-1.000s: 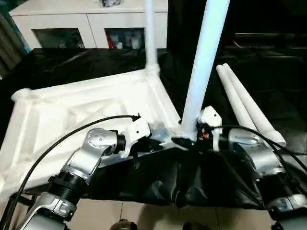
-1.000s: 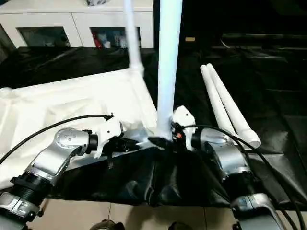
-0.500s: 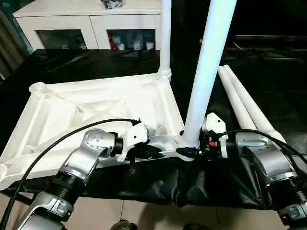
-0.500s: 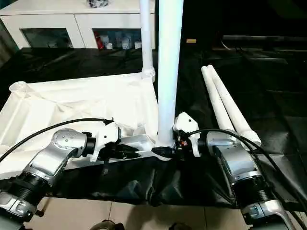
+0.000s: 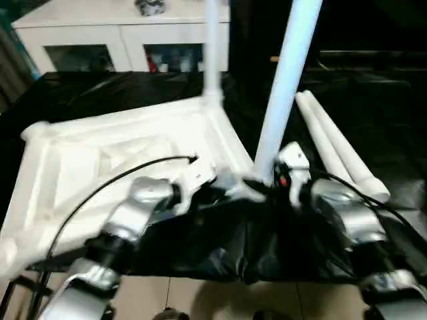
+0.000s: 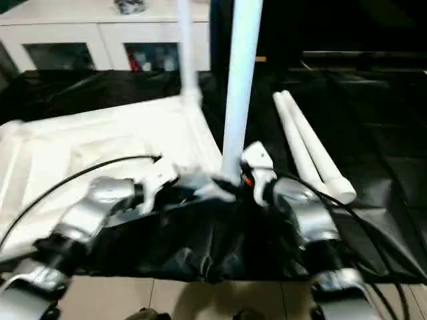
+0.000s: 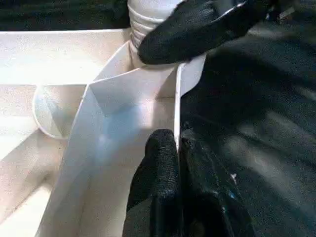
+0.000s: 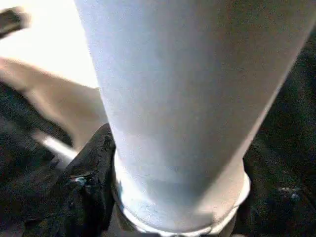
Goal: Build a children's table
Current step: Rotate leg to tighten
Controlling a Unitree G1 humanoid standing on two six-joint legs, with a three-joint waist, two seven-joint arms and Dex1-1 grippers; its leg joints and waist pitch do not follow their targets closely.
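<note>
The white tabletop (image 5: 100, 153) lies upside down on a black cloth, ribbed side up. One leg (image 5: 212, 60) stands in its far right corner socket. A second leg (image 5: 283, 93) stands in the near right corner socket. My right gripper (image 5: 267, 183) is closed around the base of this near leg, and one black finger (image 8: 89, 187) presses on its collar. In the left wrist view my left gripper (image 7: 177, 148) is shut on the thin near rim of the tabletop, close to that corner. Two loose legs (image 5: 333, 147) lie side by side to the right.
A white cabinet (image 5: 100, 40) with glass doors stands behind the work surface. The black cloth (image 5: 220, 247) hangs over the near edge above a tiled floor. A black cable (image 5: 100, 193) arcs over my left forearm.
The whole view has swung with the camera. My right gripper's fingers have closed in on the near leg's base. My left gripper keeps its hold on the rim.
</note>
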